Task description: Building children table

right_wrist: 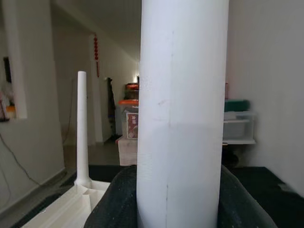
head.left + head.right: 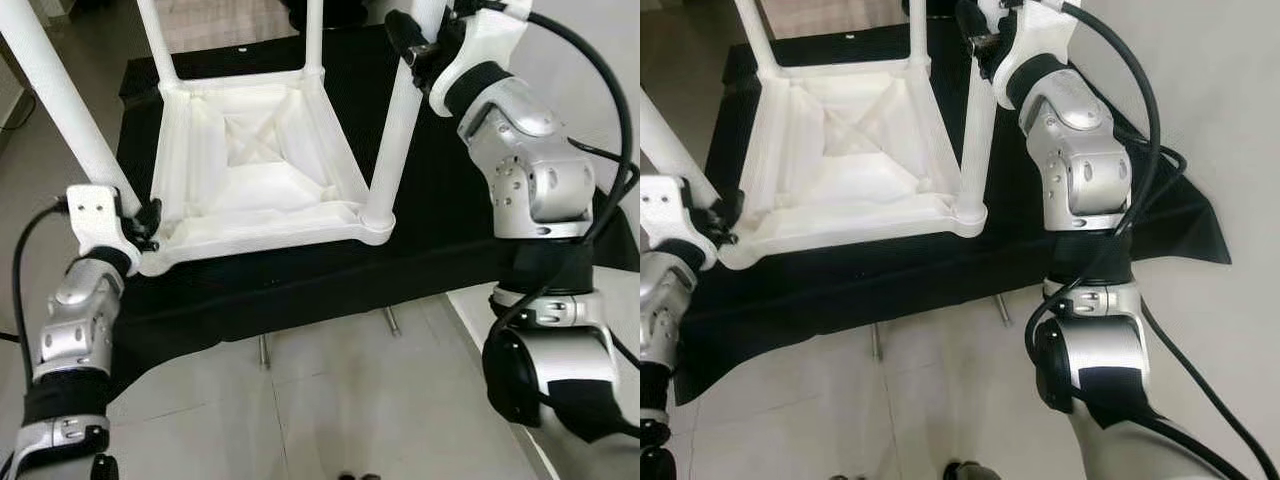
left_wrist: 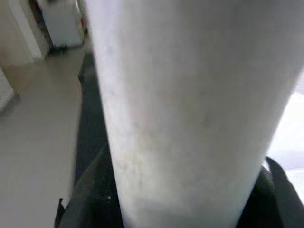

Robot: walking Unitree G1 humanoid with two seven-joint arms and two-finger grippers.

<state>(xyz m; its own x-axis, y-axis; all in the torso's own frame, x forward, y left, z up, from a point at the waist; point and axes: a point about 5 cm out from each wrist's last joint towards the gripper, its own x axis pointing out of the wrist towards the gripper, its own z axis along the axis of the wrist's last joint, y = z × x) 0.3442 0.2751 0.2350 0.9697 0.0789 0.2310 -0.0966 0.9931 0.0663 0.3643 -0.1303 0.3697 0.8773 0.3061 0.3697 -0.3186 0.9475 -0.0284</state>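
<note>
The white children's table (image 2: pixel 262 170) lies upside down on the black-draped counter (image 2: pixel 440 210), legs upward. The right gripper (image 2: pixel 412 48) has its jaws closed around the near right leg (image 2: pixel 398 130), the left gripper (image 2: pixel 145 222) around the near left leg (image 2: pixel 60 95). The right wrist view adds a far leg (image 1: pixel 82 128) and stacked storage boxes (image 1: pixel 129 128) beyond.

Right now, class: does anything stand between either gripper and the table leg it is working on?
Nothing visible does. The left gripper is already closed on the near-left leg, and the right gripper is closed on the near-right leg.
</note>
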